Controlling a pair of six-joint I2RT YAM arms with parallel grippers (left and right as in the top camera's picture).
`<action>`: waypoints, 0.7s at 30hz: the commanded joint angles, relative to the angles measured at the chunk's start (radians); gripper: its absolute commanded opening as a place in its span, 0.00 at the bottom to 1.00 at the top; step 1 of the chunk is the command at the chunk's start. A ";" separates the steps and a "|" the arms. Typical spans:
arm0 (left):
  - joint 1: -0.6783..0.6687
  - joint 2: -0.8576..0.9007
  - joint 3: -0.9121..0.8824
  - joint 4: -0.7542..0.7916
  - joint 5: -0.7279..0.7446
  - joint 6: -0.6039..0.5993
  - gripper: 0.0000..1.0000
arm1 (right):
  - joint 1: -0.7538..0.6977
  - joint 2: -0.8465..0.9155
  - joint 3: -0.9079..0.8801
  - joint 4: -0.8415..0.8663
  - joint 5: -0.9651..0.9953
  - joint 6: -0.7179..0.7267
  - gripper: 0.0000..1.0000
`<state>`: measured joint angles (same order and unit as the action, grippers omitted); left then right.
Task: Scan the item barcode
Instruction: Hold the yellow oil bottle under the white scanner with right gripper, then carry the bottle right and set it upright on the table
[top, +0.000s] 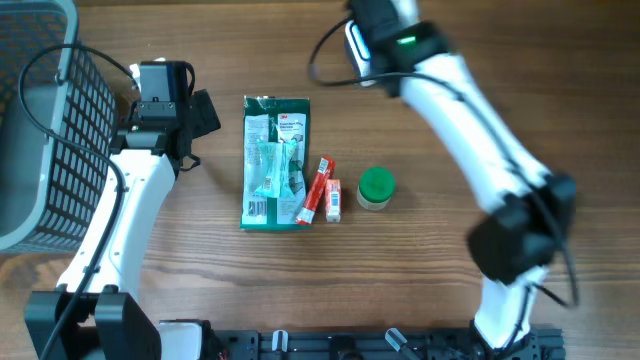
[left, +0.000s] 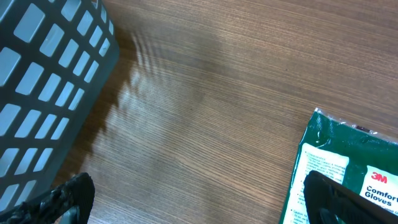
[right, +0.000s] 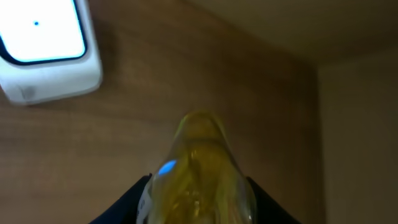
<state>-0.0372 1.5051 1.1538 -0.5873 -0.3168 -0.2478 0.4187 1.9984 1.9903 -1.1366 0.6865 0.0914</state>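
In the right wrist view, the right gripper (right: 196, 198) was closed on a yellowish translucent item (right: 199, 143), with one dark finger on each side of its lower part. The long axis of the item ran from 6 o'clock to 12 o'clock in that view, and its rounded free end pointed to 12 o'clock, away from the camera. The item was blurred, so I could not see a barcode on it. A white scanner (right: 43, 53) with a bright window lay on the wooden table (right: 249, 93) at about 10 o'clock from the item's tip, apart from it. The left gripper (left: 199, 202) was wide open and held nothing; it hung over bare wood between a grey basket (left: 43, 81) at 10 o'clock and a green 3M gloves pack (left: 348, 168) at 4 o'clock. In the overhead view, two red-and-white tubes (top: 324, 192) lay just at 3 o'clock of this pack, and a green-lidded jar (top: 376, 188) stood near them.
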 joint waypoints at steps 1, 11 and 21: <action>0.005 -0.001 0.011 0.000 -0.010 0.009 1.00 | -0.161 -0.084 0.013 -0.111 -0.343 0.140 0.26; 0.005 -0.001 0.011 0.000 -0.010 0.009 1.00 | -0.515 -0.076 -0.116 -0.182 -0.637 0.065 0.27; 0.005 -0.001 0.011 0.000 -0.010 0.009 1.00 | -0.609 -0.076 -0.297 -0.042 -0.636 0.056 0.29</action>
<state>-0.0372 1.5051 1.1538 -0.5873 -0.3172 -0.2478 -0.1944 1.9171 1.7012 -1.2022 0.0780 0.1593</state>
